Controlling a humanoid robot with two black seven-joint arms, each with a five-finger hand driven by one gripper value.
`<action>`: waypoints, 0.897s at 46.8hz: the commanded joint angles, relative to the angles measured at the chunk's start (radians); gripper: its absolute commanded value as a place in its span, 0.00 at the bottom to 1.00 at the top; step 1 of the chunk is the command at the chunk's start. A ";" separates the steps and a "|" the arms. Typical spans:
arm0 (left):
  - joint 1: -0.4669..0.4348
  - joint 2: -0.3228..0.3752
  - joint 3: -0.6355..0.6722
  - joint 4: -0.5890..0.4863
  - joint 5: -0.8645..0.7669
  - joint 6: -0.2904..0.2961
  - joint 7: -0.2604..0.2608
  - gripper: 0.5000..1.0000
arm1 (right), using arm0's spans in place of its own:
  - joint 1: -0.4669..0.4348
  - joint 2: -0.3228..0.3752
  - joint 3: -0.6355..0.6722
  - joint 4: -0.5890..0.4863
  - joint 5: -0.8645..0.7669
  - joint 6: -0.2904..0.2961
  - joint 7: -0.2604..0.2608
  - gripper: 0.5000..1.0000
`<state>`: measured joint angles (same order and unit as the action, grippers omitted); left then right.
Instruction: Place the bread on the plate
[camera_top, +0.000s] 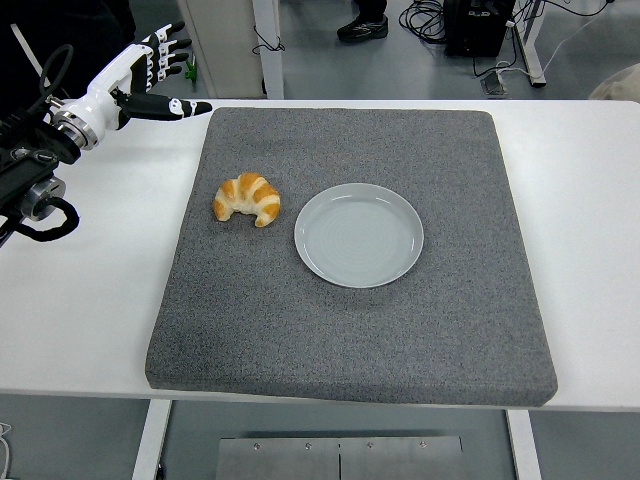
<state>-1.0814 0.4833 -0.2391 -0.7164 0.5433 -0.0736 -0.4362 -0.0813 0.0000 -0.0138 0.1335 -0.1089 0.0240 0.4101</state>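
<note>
Head view shows the left hand (135, 75) up at the counter's (90, 300) far left corner, its fingers (170, 45) spread wide and holding nothing, thumb pointing toward the grey mat (350, 330). Golden and curved, the bread (247, 199) lies on the mat's left part, just beside the pale round plate (359, 235) but not touching it.

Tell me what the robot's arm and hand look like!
Only the left arm shows. It is black and chunky, with a round silver joint and a black cable looping beside it. A shiny silver wrist joins it to the left hand, which has a white shell. The five fingers are black with small white patches, and the tips are dark. The right arm is out of the picture.
</note>
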 joint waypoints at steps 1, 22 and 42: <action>0.000 0.015 0.006 -0.031 0.078 0.000 0.005 0.94 | 0.000 0.000 0.000 0.000 0.000 -0.001 0.001 1.00; 0.000 0.044 0.095 -0.138 0.329 0.002 0.073 0.94 | -0.002 0.000 0.000 0.000 0.000 -0.001 -0.001 1.00; 0.012 0.032 0.096 -0.143 0.509 0.078 0.073 0.94 | 0.000 0.000 0.000 0.000 0.000 -0.001 0.001 1.00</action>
<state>-1.0728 0.5164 -0.1429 -0.8592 1.0221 -0.0061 -0.3632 -0.0816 0.0000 -0.0138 0.1335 -0.1089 0.0239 0.4098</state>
